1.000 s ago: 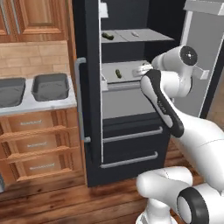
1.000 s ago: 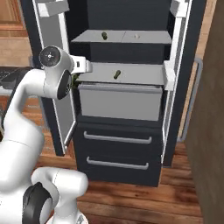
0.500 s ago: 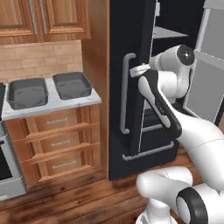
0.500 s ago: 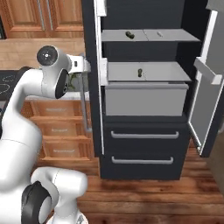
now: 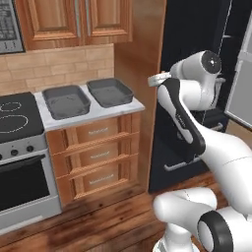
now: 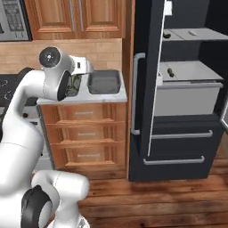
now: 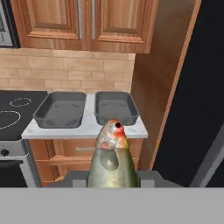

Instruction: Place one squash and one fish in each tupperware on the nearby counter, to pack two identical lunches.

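My gripper [image 7: 111, 181] is shut on a greenish-yellow fish [image 7: 111, 157] with a red eye, which points at the counter. Two dark grey tupperware trays stand side by side there, the left one [image 7: 59, 124] and the right one [image 7: 117, 121], both with nothing in them. In the left base view the trays [image 5: 69, 115] [image 5: 115, 103] lie left of the hand [image 5: 155, 81]. From the right base view the fish [image 6: 75, 83] hangs beside one tray [image 6: 104, 91]. In the open fridge lie two dark squash [image 6: 167, 35] [image 6: 169, 71] and a pale fish [image 6: 191, 32].
A black stove top [image 5: 15, 113] adjoins the counter on the left, with drawers [image 5: 96, 152] below and wooden cabinets [image 5: 93, 19] above. The fridge door [image 6: 142, 89] stands open right of the counter, its handle facing me.
The whole picture has swung from the open fridge to the counter, so the base has turned left. The gripper has stayed shut on the fish throughout.
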Motion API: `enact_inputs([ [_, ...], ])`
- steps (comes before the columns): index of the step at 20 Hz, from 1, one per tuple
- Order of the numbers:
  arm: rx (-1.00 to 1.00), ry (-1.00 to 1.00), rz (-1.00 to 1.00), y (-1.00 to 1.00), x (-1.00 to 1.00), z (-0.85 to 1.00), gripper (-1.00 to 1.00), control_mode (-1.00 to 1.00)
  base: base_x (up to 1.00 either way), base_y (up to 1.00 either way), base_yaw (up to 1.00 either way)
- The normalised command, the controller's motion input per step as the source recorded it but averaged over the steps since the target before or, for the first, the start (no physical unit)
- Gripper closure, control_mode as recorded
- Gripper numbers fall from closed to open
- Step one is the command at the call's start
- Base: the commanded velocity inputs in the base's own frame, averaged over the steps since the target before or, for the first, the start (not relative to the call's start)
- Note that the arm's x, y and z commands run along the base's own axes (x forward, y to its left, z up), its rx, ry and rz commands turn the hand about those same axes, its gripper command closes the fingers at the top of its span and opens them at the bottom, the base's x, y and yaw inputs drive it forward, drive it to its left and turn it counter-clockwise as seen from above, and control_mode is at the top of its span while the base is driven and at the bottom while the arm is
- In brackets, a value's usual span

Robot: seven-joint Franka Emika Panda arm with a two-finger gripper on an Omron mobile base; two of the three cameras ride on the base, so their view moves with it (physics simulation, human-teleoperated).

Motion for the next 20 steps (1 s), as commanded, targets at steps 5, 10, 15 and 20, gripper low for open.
enact_inputs([
  [5,0.0,0.0,0.0,0.0,0.0,0.0,1.0,1.0,0.85,0.82,0.01],
  [10,0.0,0.0,0.0,0.0,0.0,0.0,1.0,1.0,1.0,0.4,0.07],
  [15,0.0,0.0,0.0,0.0,0.0,0.0,1.0,1.0,1.0,0.07,0.0],
  [20,0.0,0.0,0.0,0.0,0.0,0.0,1.0,1.0,0.99,0.0,0.0],
])
